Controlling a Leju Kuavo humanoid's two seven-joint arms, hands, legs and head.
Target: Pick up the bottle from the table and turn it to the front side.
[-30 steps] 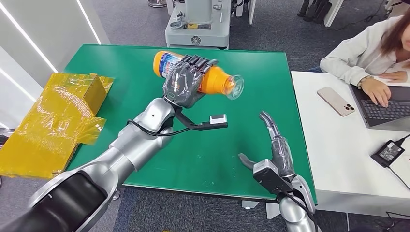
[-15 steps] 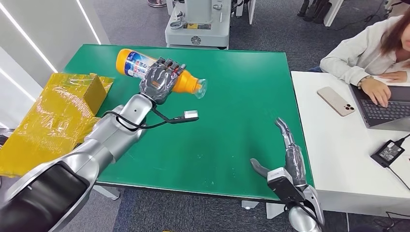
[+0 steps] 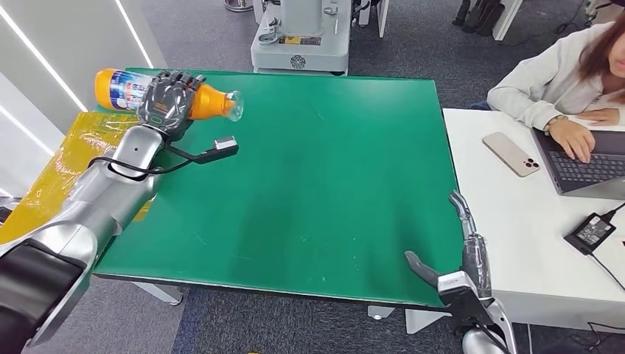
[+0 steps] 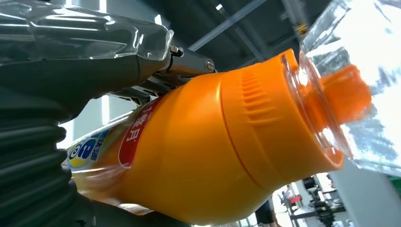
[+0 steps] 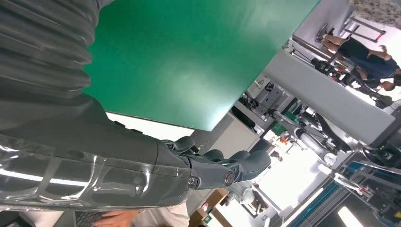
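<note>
Orange plastic dominates the upper left of the head view, where the bottle (image 3: 121, 88) lies sideways in the air above the far left corner of the green table (image 3: 317, 169), its clear cap pointing right. The left hand (image 3: 168, 103) grips it around the middle, dark fingers curled over the body, with the blue and white label showing to the left of the hand. In the left wrist view the bottle (image 4: 203, 151) fills the frame, its ribbed shoulder and clear cap toward the right, the label close to the hand's grey cover.

Low at the lower right of the head view, the right hand (image 3: 461, 254) holds nothing, fingers straight and thumb spread wide, just past the table's near right corner. A yellow wrapped box (image 3: 51, 184) sits at the left edge. At the upper right a person (image 3: 560, 74) sits at a white desk (image 3: 516, 228) with a laptop (image 3: 586, 166) and a phone (image 3: 512, 154).
</note>
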